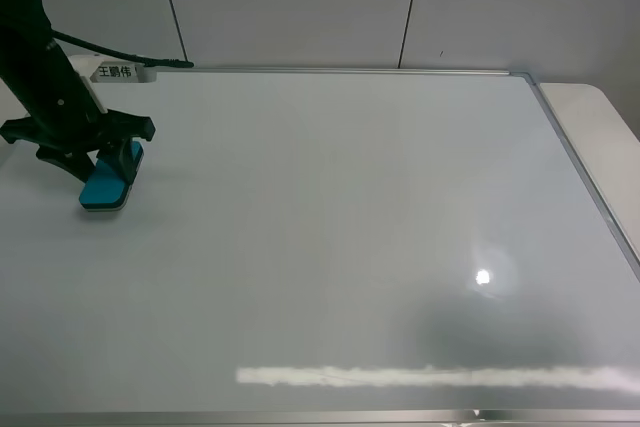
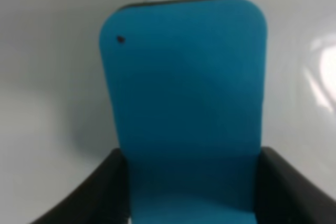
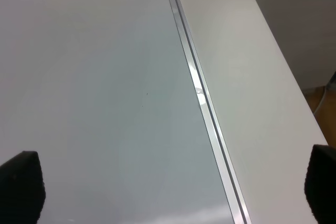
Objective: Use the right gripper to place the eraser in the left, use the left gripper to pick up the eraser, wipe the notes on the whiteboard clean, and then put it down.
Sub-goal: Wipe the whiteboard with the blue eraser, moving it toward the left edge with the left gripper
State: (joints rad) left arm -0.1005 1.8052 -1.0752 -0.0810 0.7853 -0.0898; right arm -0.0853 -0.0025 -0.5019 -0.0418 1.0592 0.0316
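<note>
Whiteboard (image 1: 330,237), glossy white with a thin silver frame (image 1: 580,177), fills nearly the whole overhead view; its surface shows no red marks, only a small bright glare spot toward the right and a long pale streak of reflected light near the front edge. A white table (image 1: 600,112) edge shows past the frame on the right, and grey wall panels (image 1: 300,2) rise behind.

At the far left of the board stands the black left arm (image 1: 45,67), with a white tag (image 1: 118,72) of Chinese characters and a black cable (image 1: 120,52) trailing along the back edge. Its left gripper (image 1: 95,162) is clamped on the eraser (image 1: 110,185), a teal-blue oblong block with rounded corners. In the left wrist view the two black fingers (image 2: 102,192) press against both long sides of the eraser (image 2: 184,114), a thin dark strip of felt visible at its far end. The eraser sits low against the whiteboard surface.

In the right wrist view the right gripper (image 3: 173,192) stands wide apart with nothing between its black fingertips (image 3: 21,184), above the board's right frame.
</note>
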